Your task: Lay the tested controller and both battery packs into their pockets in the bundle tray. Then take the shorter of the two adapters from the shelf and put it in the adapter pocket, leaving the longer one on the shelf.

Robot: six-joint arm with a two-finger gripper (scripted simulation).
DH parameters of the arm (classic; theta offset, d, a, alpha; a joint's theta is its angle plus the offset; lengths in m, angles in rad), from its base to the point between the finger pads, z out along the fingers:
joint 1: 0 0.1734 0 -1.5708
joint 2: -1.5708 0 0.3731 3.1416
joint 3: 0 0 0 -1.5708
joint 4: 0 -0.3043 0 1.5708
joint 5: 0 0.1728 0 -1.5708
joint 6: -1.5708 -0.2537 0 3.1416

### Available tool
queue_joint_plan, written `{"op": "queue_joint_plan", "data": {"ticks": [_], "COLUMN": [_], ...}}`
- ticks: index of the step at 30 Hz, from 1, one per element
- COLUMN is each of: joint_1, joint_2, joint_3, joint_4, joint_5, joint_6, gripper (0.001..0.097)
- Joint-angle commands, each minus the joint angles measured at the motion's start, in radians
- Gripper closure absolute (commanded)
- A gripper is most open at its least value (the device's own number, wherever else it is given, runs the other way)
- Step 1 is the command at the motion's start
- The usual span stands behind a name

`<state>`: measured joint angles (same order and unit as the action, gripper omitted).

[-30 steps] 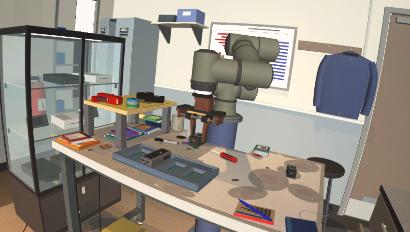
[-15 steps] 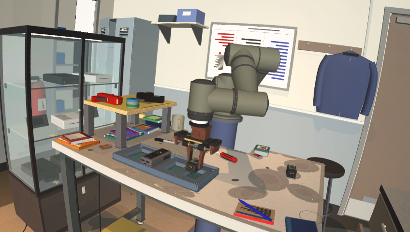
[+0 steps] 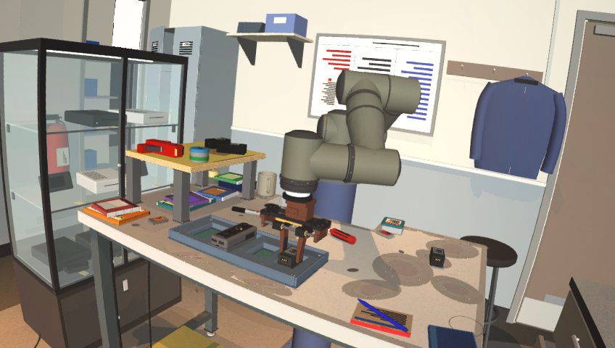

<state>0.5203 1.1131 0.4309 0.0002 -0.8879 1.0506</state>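
My gripper (image 3: 291,255) reaches down into the right end of the blue-grey bundle tray (image 3: 248,249) and grips a small black battery pack (image 3: 287,258) at the tray's rightmost pocket. The grey controller (image 3: 233,235) lies in a pocket toward the tray's left. A second black battery pack (image 3: 437,256) stands on the table far to the right of the tray. Two black adapters (image 3: 225,145) lie side by side on the raised wooden shelf (image 3: 195,156), beside a roll of tape (image 3: 199,153) and a red tool (image 3: 160,148).
The front table edge runs just below the tray. A red-handled screwdriver (image 3: 343,235) and a marker (image 3: 246,210) lie behind the tray. A mug (image 3: 266,184) stands by the shelf leg. A glass cabinet (image 3: 82,164) stands left, and a clipboard with a blue pen (image 3: 382,318) lies near the front right.
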Motion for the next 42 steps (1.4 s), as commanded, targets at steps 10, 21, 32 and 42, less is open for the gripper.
{"op": "queue_joint_plan", "data": {"ticks": [10,21,32,42], "joint_1": [0.0,0.0,0.0,0.0], "joint_2": [-0.001,0.0,0.0,-0.001], "joint_3": [0.001,0.0,0.0,0.0], "joint_4": [0.0,0.0,0.0,0.0], "joint_5": [0.0,0.001,0.001,0.0], "joint_6": [0.0,0.0,0.0,0.0], "gripper": [0.0806,0.0586,0.0466,0.0466]}}
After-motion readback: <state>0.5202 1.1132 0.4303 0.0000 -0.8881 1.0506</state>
